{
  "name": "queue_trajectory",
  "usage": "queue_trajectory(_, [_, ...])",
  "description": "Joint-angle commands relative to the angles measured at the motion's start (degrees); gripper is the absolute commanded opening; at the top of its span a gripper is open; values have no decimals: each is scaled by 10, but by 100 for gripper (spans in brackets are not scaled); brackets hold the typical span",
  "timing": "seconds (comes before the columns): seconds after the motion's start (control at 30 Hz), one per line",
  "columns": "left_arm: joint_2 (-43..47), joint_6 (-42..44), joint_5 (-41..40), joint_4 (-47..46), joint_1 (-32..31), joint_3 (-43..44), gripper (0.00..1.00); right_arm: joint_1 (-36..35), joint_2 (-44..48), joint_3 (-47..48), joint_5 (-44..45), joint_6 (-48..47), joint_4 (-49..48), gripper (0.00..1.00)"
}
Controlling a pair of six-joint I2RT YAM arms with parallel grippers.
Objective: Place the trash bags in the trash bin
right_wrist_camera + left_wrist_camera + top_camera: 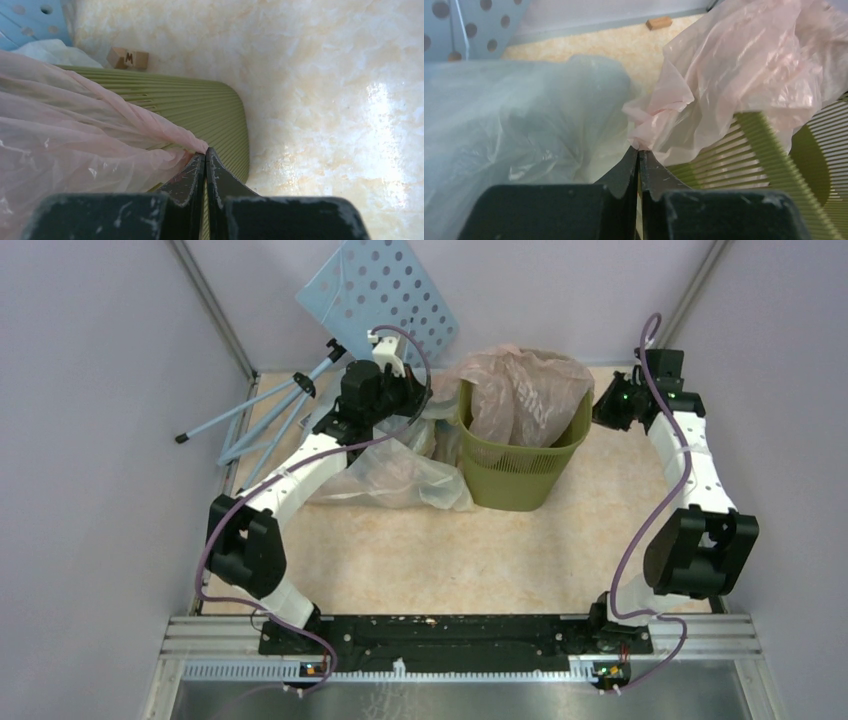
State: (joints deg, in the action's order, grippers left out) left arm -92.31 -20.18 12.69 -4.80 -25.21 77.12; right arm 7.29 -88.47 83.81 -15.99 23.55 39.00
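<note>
The olive-green mesh trash bin (515, 465) stands at the table's middle back. A pale pink trash bag (520, 390) is bunched in its mouth and rises above the rim. My left gripper (428, 395) is at the bin's left rim; in the left wrist view it (639, 150) is shut on a gathered corner of the pink bag (734, 70), with the bin's mesh (769, 165) below. My right gripper (600, 408) is at the bin's right rim; in the right wrist view it (205, 151) is shut on a twisted edge of the pink bag (75, 145) over the bin wall (200, 107). Clear-whitish bags (400, 470) lie left of the bin.
A blue perforated board (385, 295) leans at the back wall, with a pale blue tripod (270, 415) lying at the back left. A small wooden block (129, 58) lies on the table behind the bin. The clear bag (514, 125) fills the left of the left wrist view.
</note>
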Motion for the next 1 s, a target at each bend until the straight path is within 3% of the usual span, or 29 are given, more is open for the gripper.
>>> queue_trajectory(0.0, [19, 14, -21, -12, 2, -33, 6, 3, 17, -29, -10, -10, -20, 0])
queue_trajectory(0.27, [-4, -17, 36, -10, 2, -58, 3, 3, 6, -45, -20, -13, -24, 1])
queue_trajectory(0.4, [8, -18, 35, 3, 2, -51, 8, 3, 28, -27, 16, -16, -7, 13])
queue_trajectory(0.47, [22, -20, 24, 3, 2, -54, 17, 3, 46, -15, 45, -16, 1, 18])
queue_trajectory(0.57, [43, -32, -11, 17, 2, -60, 39, 3, 64, 7, 77, -16, 14, 25])
queue_trajectory(0.63, [56, -46, -55, 53, 2, -57, 54, 3, 75, 19, 101, -15, 22, 33])
queue_trajectory(0.77, [86, -65, -153, 127, 2, -45, 73, 3, 102, 36, 148, -34, 27, 45])
queue_trajectory(0.87, [113, -50, -157, 106, 2, -51, 79, 3, 124, 49, 138, -74, 8, 50])
queue_trajectory(0.97, [124, -17, -90, 61, 2, -38, 81, 3, 141, 64, 124, -103, -15, 57])
